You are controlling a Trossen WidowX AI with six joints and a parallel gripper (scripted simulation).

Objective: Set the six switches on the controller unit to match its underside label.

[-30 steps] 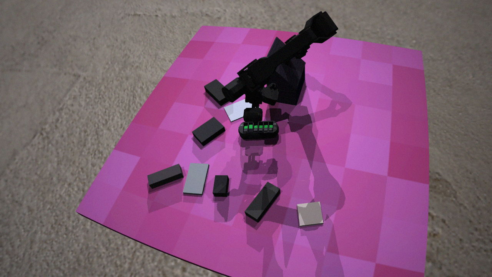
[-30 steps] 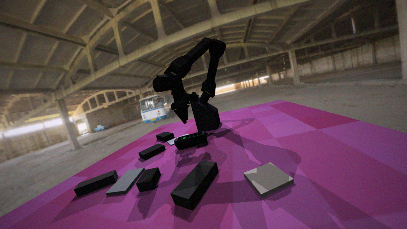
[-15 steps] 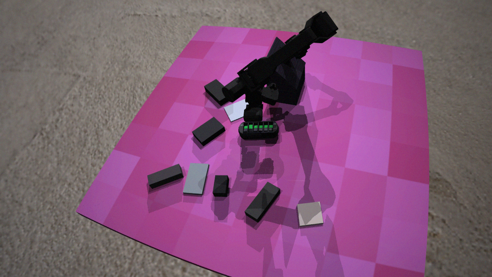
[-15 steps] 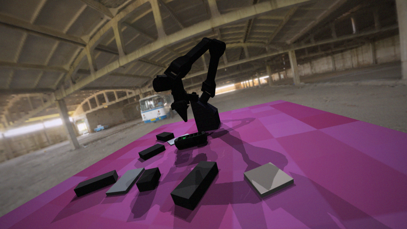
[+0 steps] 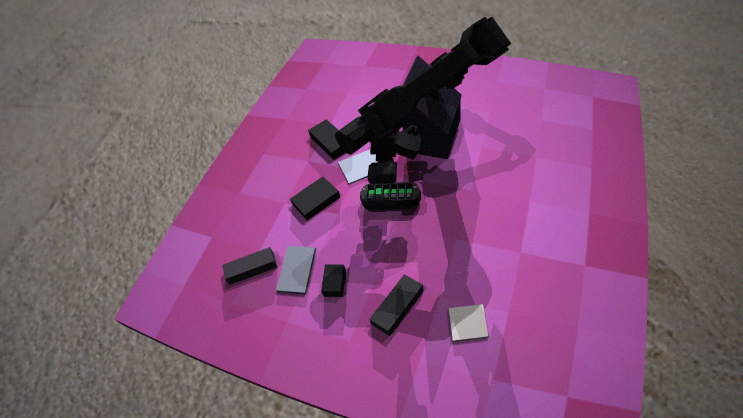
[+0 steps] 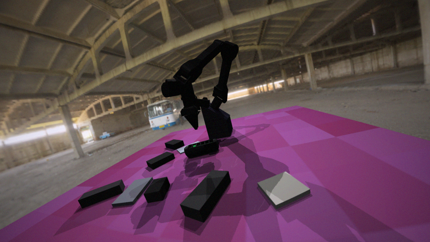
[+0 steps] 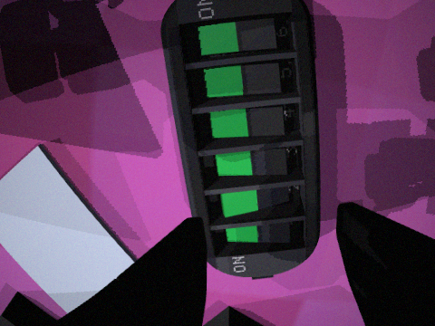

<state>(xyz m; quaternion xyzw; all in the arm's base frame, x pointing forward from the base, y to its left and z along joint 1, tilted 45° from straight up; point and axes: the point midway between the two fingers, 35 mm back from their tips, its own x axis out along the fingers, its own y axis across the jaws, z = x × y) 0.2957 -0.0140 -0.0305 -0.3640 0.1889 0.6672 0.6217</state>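
Observation:
The dark grey controller unit [image 5: 389, 204] [image 6: 202, 150] [image 7: 309, 136] lies with its six switches facing up and the green ends toward the arm base. Switch 2 [image 5: 378, 191] [image 7: 239, 203] is tilted differently from its neighbours. I cannot tell surely which ends are pressed down. The underside label is hidden. My gripper [image 7: 271, 225] is partly open and empty, pointing down above the unit near the switch 1 and 2 end. In the wrist view its fingers stand on either side of that end, without visible contact.
A pale plate [image 5: 355, 167] [image 7: 59, 226] lies beside the unit, near dark blocks [image 5: 315, 197] [image 5: 326, 137]. Farther from the base are a grey plate [image 5: 296, 270] [image 6: 132, 192], several dark blocks [image 5: 249, 265] [image 5: 333, 280] [image 5: 396, 305], and a beige square plate [image 5: 468, 323] [image 6: 283, 189].

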